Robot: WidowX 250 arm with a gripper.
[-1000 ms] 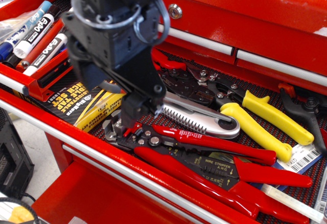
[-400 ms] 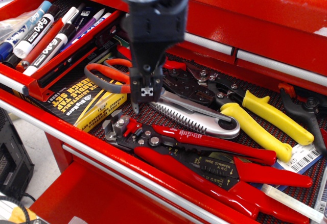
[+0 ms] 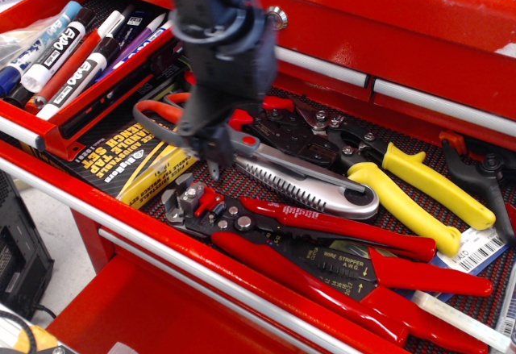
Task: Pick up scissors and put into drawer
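The scissors [image 3: 161, 117] lie in the wide mesh-lined drawer [image 3: 322, 178], their orange-red loop handles resting on a yellow-and-black box [image 3: 141, 160], the blades hidden under my arm. My gripper [image 3: 214, 154] hangs right over them, fingertips pointing down just beside the handles; blur and my own dark body keep me from telling whether the jaws are spread or closed. Just right of my fingertips lies the silver folding saw [image 3: 310, 186], with the red-handled wire stripper [image 3: 322, 249] in front of it and yellow-handled pliers [image 3: 403, 189] farther right. The narrower red drawer [image 3: 48, 132] sits to the left, holding marker pens [image 3: 60, 56].
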